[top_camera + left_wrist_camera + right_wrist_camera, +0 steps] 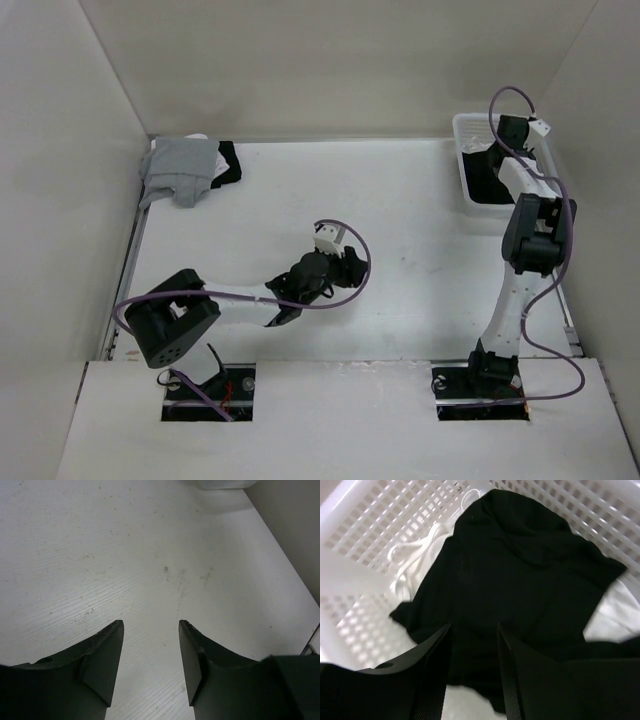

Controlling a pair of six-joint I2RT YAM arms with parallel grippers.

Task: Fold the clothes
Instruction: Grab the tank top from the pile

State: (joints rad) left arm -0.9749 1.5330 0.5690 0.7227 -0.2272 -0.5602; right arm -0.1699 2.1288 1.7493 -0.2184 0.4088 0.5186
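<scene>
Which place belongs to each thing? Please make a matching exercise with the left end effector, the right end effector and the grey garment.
Things:
1. left end effector
2. right end effector
3. grey garment

Places:
A. far left corner of the table
B. over the black garment in the white basket
C. over bare table

Pairs: 1-C, 2-B, 3-A

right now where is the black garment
The black garment lies in the white basket at the table's far right in the top view, beneath the right gripper.
</scene>
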